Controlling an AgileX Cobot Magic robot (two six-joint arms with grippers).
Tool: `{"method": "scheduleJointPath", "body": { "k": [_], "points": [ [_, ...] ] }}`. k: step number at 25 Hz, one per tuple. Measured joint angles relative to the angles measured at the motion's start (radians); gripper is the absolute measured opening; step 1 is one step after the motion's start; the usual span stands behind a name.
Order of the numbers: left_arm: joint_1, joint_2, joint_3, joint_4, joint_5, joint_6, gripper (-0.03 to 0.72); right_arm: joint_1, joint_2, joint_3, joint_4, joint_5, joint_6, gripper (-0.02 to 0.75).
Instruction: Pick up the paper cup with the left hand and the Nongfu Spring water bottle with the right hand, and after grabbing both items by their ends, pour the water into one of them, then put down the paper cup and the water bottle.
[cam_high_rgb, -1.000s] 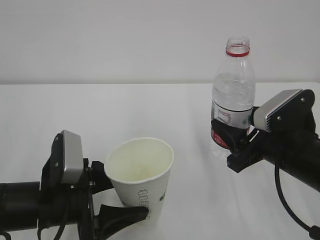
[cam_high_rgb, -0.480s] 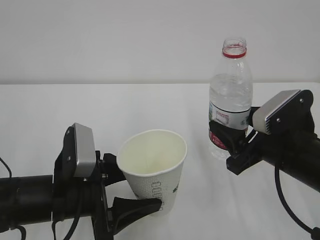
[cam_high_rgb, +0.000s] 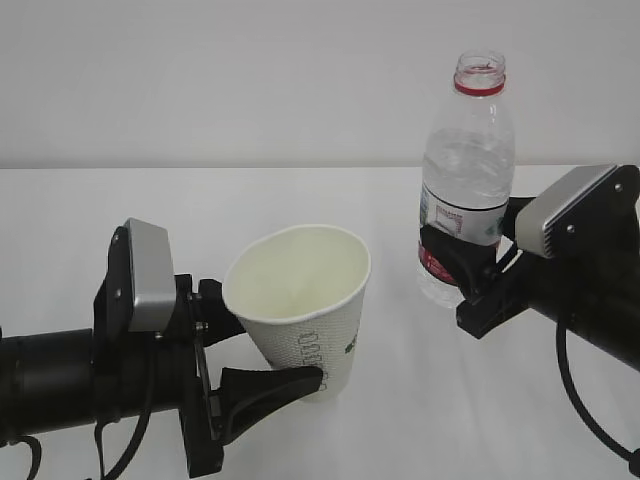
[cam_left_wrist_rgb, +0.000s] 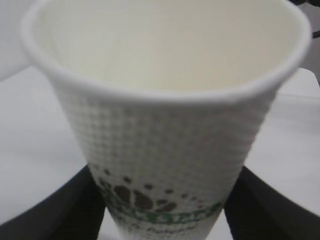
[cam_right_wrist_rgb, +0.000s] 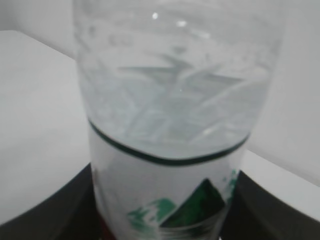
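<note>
l end effector (cam_high_rgb: 262, 352) round paper cup (cam_high_rgb: 305, 310), r end effector (cam_high_rgb: 462, 262) round water bottle (cam_high_rgb: 463, 180), cup inside prob empty, over white table (cam_high_rgb: 200, 215)

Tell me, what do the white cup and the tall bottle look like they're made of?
The paper cup looks like matte white paper: a rolled rim, a fine dotted embossing and green print on the wall. The Nongfu Spring water bottle looks like thin clear plastic: see-through ribbed walls with glossy highlights, a red neck ring and a printed label that seems to be film.
</note>
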Motion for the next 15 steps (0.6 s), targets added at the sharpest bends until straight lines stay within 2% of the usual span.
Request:
{"method": "scheduleJointPath", "body": {
  "k": [15],
  "points": [
    [0.0,-0.004,0.0,0.091,0.0,0.002,0.501,0.0,-0.064,0.0,-0.065,0.038,-0.025,0.452]
  ]
}}
